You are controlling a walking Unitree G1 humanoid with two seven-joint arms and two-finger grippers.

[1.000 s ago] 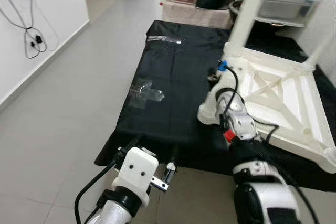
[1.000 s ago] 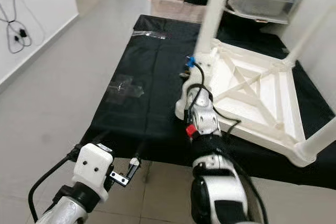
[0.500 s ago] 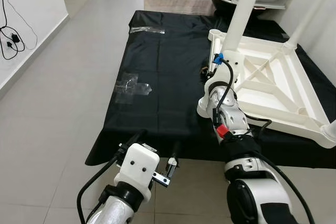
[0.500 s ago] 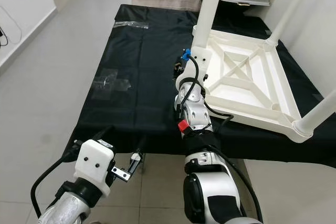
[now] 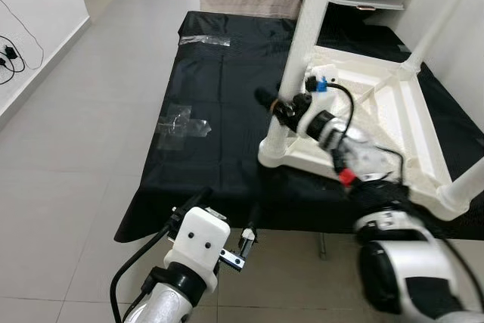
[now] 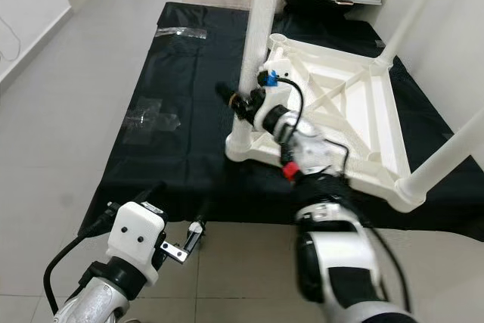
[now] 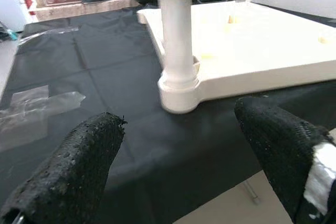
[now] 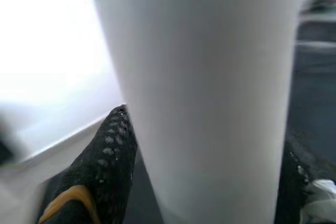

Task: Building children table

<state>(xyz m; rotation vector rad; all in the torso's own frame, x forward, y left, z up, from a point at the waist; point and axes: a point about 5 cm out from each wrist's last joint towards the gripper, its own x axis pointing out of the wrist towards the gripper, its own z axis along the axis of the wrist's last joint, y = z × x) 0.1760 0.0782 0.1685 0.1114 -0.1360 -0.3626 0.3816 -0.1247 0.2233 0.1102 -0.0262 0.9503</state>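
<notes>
Plastic construction defines the handling here: the white moulded plastic children's table [image 5: 378, 122] lies upside down on the black cloth sheet [image 5: 227, 111] spread over a table, ribbed underside up, with white tubular plastic legs rising from its corners. Judged from the thin ribs and hollow tubes, the assembly is light, stiff and smooth-skinned, so it is likely to slide on the cloth under side load.

The right gripper [image 5: 278, 105] is at the near corner leg [image 5: 302, 43], a little above the leg's round socket [image 5: 274, 153]. In the right wrist view the leg [image 8: 210, 93] sits directly between the two black fingers [image 8: 107, 145], one on each side. Contact pressure cannot be confirmed, so whether the gripper is clenched on the leg or merely straddling it cannot be told.

The left gripper [image 5: 219, 228] hangs low, short of the near edge of the cloth, fingers spread wide and holding nothing. In the left wrist view the socket [image 7: 178, 90] and leg base lie ahead of it, between its fingers [image 7: 68, 166] but well apart from them.

Recommended hold: low on the leg, close to the socket, where leverage on the joint is least. A smooth round tube may slip or rotate in the pads. Crumpled clear plastic wrap [image 5: 181, 122] lies on the cloth beyond the left gripper.
</notes>
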